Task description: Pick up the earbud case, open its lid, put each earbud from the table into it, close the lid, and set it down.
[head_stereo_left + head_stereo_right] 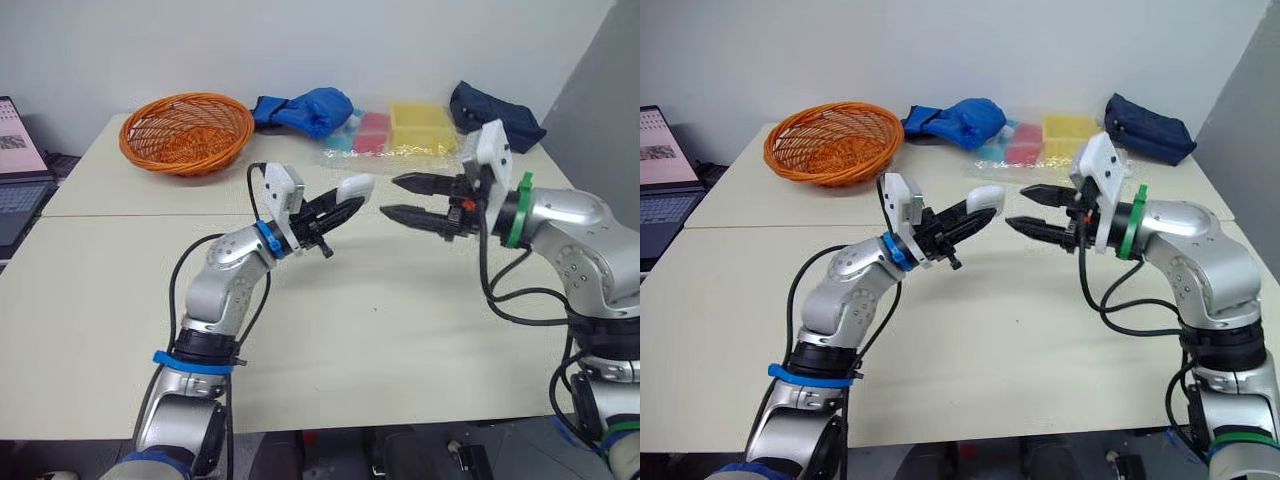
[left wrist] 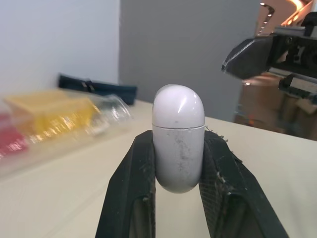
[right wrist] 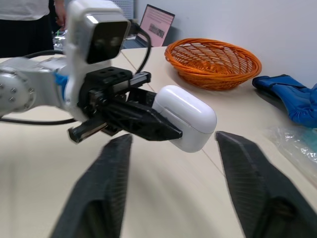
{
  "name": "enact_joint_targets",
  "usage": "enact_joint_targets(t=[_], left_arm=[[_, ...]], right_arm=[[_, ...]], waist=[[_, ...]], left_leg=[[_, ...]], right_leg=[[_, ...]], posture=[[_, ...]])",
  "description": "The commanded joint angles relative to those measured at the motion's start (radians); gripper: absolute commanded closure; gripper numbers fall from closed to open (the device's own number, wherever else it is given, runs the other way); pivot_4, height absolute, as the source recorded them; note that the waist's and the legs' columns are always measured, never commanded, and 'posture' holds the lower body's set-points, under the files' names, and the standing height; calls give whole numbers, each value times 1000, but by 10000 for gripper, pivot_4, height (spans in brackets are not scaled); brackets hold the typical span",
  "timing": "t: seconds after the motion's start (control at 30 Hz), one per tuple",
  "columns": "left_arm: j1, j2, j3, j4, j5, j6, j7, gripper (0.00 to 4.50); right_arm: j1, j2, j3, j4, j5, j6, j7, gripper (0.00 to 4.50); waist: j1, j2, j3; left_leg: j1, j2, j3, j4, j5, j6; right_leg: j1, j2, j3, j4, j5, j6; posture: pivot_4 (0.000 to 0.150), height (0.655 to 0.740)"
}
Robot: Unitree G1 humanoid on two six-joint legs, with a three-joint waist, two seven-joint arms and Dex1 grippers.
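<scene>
1. The left gripper [image 1: 338,208] is raised above the table [image 1: 400,330], a little left of the middle, and points to the right.
2. It is closed on the earbud case [image 1: 356,186], a smooth white case with rounded ends.
3. In the left wrist view its two black fingers [image 2: 130,188] press against opposite sides of the case's lower half, and the upper half sticks out past the fingertips.
4. A thin seam runs round the case just above the fingertips, and the lid sits shut on it.
5. The case is off the table, held in the air with its lid end towards the right gripper [image 1: 390,196].
6. The right gripper is also raised, on the right, and points left at the case.
7. Its jaws stand wide apart, one above the other, and hold nothing.
8. Its fingertips are just beside the lid end of the case but apart from it.
9. An orange wicker basket [image 1: 187,131] sits at the far left of the table.
10. A blue cloth bag [image 1: 305,108] lies just right of the basket, at the far edge.
11. Further right is a clear plastic bag [image 1: 400,150] holding a pink box [image 1: 372,130] and a yellow box [image 1: 421,125].
12. A dark blue pouch [image 1: 495,115] lies at the far right corner.
13. An open laptop [image 1: 15,170] stands beyond the left edge of the table.
14. In the right wrist view a person [image 3: 25,25] in a white top stands beyond the left arm.
</scene>
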Motion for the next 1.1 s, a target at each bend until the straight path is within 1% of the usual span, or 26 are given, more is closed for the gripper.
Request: enact_joint_targets(t=[0.03, 0.07, 0.13, 0.23, 0.33, 0.4, 0.47, 0.6, 0.73, 0.8, 0.9, 1.1], left_arm=[[-29, 53, 71, -2, -146, 256, -6, 37370], [-32, 68, 91, 10, -183, 327, 3, 37370], [-26, 87, 133, 59, -232, 469, 50, 37370], [-2, 82, 182, 91, -282, 601, 102, 37370], [69, 39, 234, 76, -341, 716, 169, 37370], [132, -13, 271, 44, -399, 803, 235, 37370], [157, -53, 301, 33, -429, 853, 286, 37370], [163, -97, 320, 52, -431, 865, 341, 37370], [184, -117, 267, 79, -366, 798, 330, 37370], [185, -125, 266, 103, -346, 770, 340, 37370], [188, -118, 251, 123, -329, 752, 313, 37370], [207, -84, 242, 117, -304, 761, 303, 37370]], right_arm=[[62, -46, -15, -24, -3, -110, 97, 2700], [85, -54, -12, -19, -11, -137, 115, 344], [142, -65, -4, 0, -36, -213, 153, 344], [182, -63, 7, 23, -63, -283, 174, 344], [208, -48, 17, 29, -84, -312, 151, 344], [227, -43, 31, 19, -97, -330, 147, 344], [239, -43, 40, 11, -102, -338, 152, 344], [266, -56, 62, 11, -120, -368, 175, 344], [331, -93, 97, 85, -197, -525, 256, 344], [338, -89, 90, 107, -194, -545, 263, 344], [344, -103, 102, 131, -222, -609, 300, 344], [316, -79, 97, 133, -198, -570, 275, 344]], waist=[[0, 0, 0], [0, 0, 0], [-1, 0, 0], [-2, 0, 0], [0, 0, 0], [0, 0, 0], [1, 0, 0], [0, -1, 0], [-1, -1, 0], [-2, -1, 0], [-6, -1, 0], [-10, -1, 0]], left_leg=[[0, 0, -1, 0, 0, 0], [1, 0, -1, 0, 0, 0], [1, 1, -1, 0, 0, 0], [2, 0, -1, 0, 0, 0], [3, 0, 0, 1, 0, 0], [3, 0, 0, 2, 0, 0], [5, 0, 0, 2, 0, 0], [11, -1, 0, 2, 0, -1], [20, -2, -1, 1, 1, 0], [27, -2, 0, 0, 0, -1], [27, -2, 2, 0, 0, -1], [28, -1, 1, -1, 0, -1]], right_leg=[[0, 0, 0, 0, 0, 0], [1, 0, 0, 0, 0, 0], [1, 1, -1, 0, 0, 0], [1, 1, 0, 2, 0, 0], [1, 0, 1, 4, 0, 0], [1, 0, 1, 6, 0, 0], [1, 0, 1, 7, -1, 0], [5, 0, 2, 11, -1, -1], [13, 1, 2, 11, -1, -3], [19, 1, 3, 9, -2, -4], [19, 1, 5, 10, -3, -7], [19, 1, 4, 12, -3, -5]], posture=[[1500, 7400], [1500, 7400], [1500, 7400], [1500, 7400], [1500, 7400], [1500, 7400], [1500, 7400], [1500, 7400], [1500, 7400], [1500, 7400], [1500, 7400], [1500, 7400]])
